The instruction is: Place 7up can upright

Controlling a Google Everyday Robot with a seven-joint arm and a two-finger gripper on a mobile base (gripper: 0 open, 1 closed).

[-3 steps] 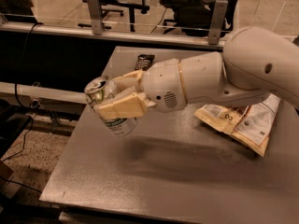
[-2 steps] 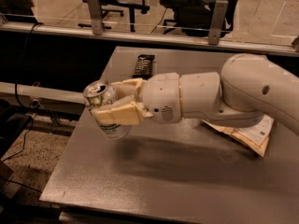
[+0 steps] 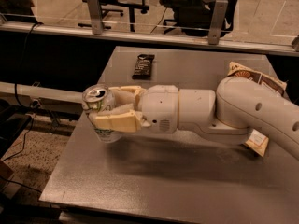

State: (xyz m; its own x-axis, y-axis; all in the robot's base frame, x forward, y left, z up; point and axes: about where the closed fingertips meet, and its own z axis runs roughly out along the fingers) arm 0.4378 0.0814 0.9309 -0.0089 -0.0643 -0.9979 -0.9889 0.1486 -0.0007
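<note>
1. The claw (image 3: pixel 103 107) is clenched on the 7up can (image 3: pixel 96 98). One cream finger (image 3: pixel 114 121) runs across the side of the can facing the camera. The other one sits behind it, tucked against the far side.
2. Using the candy bar (image 3: pixel 143 65) as the reference: the can is closer to the camera than the bar and off to its left in the view, right at the left edge of the counter (image 3: pixel 177 181).
3. The can looks pretty much upright, maybe leaning a touch. The silver top with the pull tab faces up, and the green markings show low on the body under the near finger.
4. Honestly can't tell if the base of the can is touching the counter or hanging just above it. The bottom shows against the counter top from this angle.
5. The arm (image 3: pixel 224 111) lies almost level, reaching in from the right of the view. It crosses the counter on the camera side of the candy bar, well apart from it, and throws a soft shadow on the surface below.
6. The candy bar itself is a flat dark wrapper lying on the counter toward the back.
7. The snack bag (image 3: pixel 254 76), brown and cream, is far to the right of the candy bar. The arm covers most of it, so only a top corner and a lower corner poke out.
8. Behind the candy bar, past the back edge of the counter, there's a low rail with two posts and some office chairs (image 3: pixel 187 8) further off.
</note>
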